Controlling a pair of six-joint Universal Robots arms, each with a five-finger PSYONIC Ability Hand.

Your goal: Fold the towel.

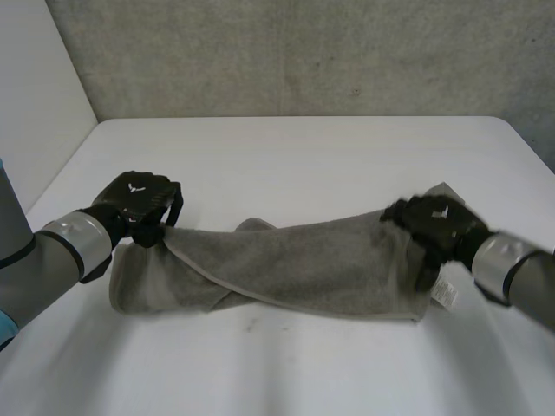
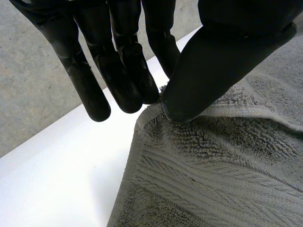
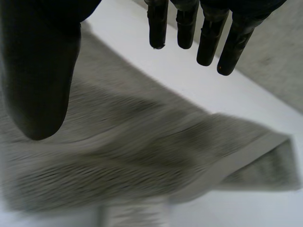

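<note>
A grey towel (image 1: 295,269) lies across the white table (image 1: 303,147) as a long, loosely folded band, with one layer folded diagonally over its left part. My left hand (image 1: 139,201) is at the towel's far left corner. In the left wrist view the thumb (image 2: 222,56) pinches the edge of the towel (image 2: 213,179) against the fingers (image 2: 123,71). My right hand (image 1: 434,221) hovers over the towel's right end. In the right wrist view its fingers (image 3: 208,42) are straight and stand apart from the thumb (image 3: 38,71), and the towel (image 3: 142,156) lies free below them.
A white label (image 1: 444,293) sticks out at the towel's right end. A grey wall (image 1: 303,52) runs behind the table's far edge. Bare tabletop lies in front of and behind the towel.
</note>
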